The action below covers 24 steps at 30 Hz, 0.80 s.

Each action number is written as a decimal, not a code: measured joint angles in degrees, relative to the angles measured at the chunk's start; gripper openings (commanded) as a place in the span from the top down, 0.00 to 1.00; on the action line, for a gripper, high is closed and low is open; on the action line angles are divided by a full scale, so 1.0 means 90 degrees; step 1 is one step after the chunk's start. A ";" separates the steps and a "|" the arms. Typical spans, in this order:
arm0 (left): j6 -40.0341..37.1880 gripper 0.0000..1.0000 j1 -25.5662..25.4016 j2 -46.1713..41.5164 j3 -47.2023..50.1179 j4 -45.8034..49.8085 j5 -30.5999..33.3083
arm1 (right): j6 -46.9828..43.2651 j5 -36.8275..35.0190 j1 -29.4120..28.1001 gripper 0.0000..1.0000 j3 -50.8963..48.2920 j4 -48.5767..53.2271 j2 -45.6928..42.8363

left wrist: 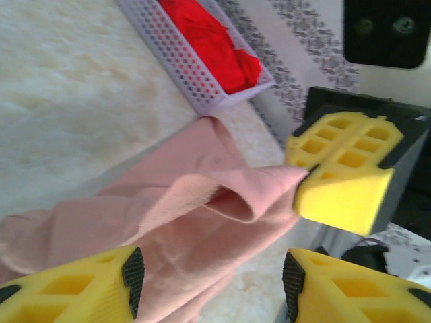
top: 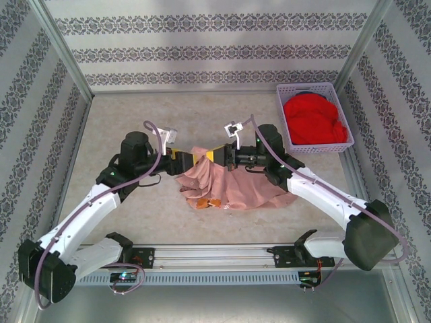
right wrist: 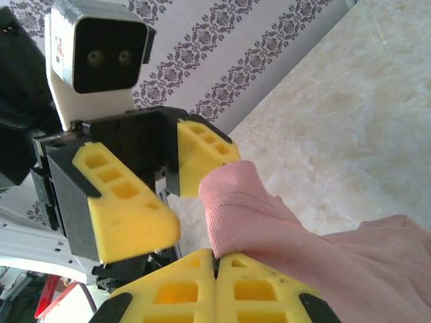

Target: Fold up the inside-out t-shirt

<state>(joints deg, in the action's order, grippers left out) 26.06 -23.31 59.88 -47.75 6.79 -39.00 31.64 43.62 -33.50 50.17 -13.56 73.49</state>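
Hanging between the two arms near the middle of the top view, the inside-out t-shirt (top: 232, 185) was lifted at one point, and the rest slumped in a crumpled heap on the tabletop (top: 135, 114) below. The right claw (right wrist: 215, 259) was pressed together on a ribbed edge (right wrist: 225, 195) of the salmon-pink cloth, which looped up out of the pinch at the bottom of the right wrist view. Whether that edge was a cuff, the collar or the hem could not be told. The pinch seemed meant to keep one spot of the garment raised so the rest could hang and be sorted out.

The left claw (left wrist: 212, 282) faced it nose to nose, its yellow fingers (left wrist: 74, 289) spread. The raised fold lay in the gap between them and, as far as the left wrist view showed, touched neither pad. Held so, it looked placed to take a second hold beside the first, so the edge could be drawn out between the arms. The folding was judged barely begun, since the shirt lay bunched rather than flat.

At the upper right of the top view a lavender basket (top: 286, 94) held a red garment (top: 313, 118), well apart from the shirt and no part of the job.
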 measured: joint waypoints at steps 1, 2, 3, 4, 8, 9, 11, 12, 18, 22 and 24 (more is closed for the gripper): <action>0.0046 0.44 0.0002 0.0097 0.0000 -0.0134 -0.0148 | 0.0000 0.0019 0.0002 1.00 0.0000 0.0000 0.0000; 0.0083 0.44 0.0002 0.0192 -0.0002 -0.0267 -0.0267 | 0.0000 0.0029 0.0002 1.00 0.0000 0.0000 0.0000; 0.0124 0.44 0.0002 0.0299 -0.0010 -0.0398 -0.0381 | 0.0000 0.0046 0.0002 1.00 0.0000 0.0000 0.0000; 0.0163 0.45 0.0002 0.0398 -0.0019 -0.0510 -0.0483 | 0.0000 0.0051 0.0002 1.00 0.0000 0.0000 0.0000; 0.0301 0.53 0.0002 0.0733 -0.0095 -0.0855 -0.0772 | 0.0000 0.0073 0.0002 1.00 -0.0015 0.0002 -0.0019; 0.0338 0.57 0.0002 0.0806 -0.0134 -0.0933 -0.0826 | 0.0000 0.0073 0.0002 1.00 -0.0015 0.0002 -0.0032; 0.0396 0.62 0.0002 0.0894 -0.0199 -0.1047 -0.0886 | -0.0002 0.0073 0.0002 1.00 -0.0015 0.0002 -0.0056; 0.0418 0.66 0.0002 0.0920 -0.0236 -0.1078 -0.0913 | -0.0002 0.0075 0.0002 1.00 -0.0015 0.0005 -0.0066; 0.0457 0.99 0.0002 0.0935 -0.0435 -0.1207 -0.0996 | -0.0032 0.0085 0.0066 1.00 -0.0107 0.0068 -0.0143; 0.0442 1.00 0.0002 0.0933 -0.0651 -0.0930 -0.0959 | -0.0206 -0.0216 0.0146 0.92 -0.0092 0.0391 -0.0255; 0.0444 1.00 -0.0022 0.0937 -0.0940 -0.0291 -0.0818 | -0.0415 -0.0806 0.0102 0.81 0.0058 0.0906 -0.0335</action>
<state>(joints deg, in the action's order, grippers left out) 30.06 -23.51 68.31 -56.21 4.16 -46.37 27.90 36.36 -32.58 50.70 -5.41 70.48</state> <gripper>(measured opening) 0.051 0.116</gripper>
